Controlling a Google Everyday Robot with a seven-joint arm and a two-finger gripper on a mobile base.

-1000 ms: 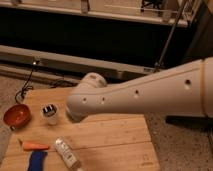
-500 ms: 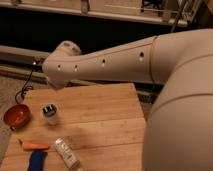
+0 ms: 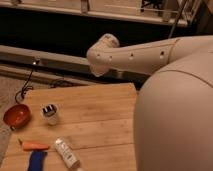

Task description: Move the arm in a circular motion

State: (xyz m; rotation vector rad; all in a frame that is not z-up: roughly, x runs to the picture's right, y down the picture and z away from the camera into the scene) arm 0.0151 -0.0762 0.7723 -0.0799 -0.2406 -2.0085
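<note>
Your thick off-white tubular arm (image 3: 150, 52) has swung its elbow right and up since 0.5s ago, so circle's underway; gripper not in view, fingers can't tell

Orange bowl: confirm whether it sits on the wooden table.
Yes, the orange bowl rests on the wooden table; the gripper is not in view.

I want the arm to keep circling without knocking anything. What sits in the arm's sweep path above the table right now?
Nothing visible does. The arm hangs in the air above the far edge of the wooden table. The red bowl, cup, carrot and bottle lie low at the left. The gripper is not in view.
</note>
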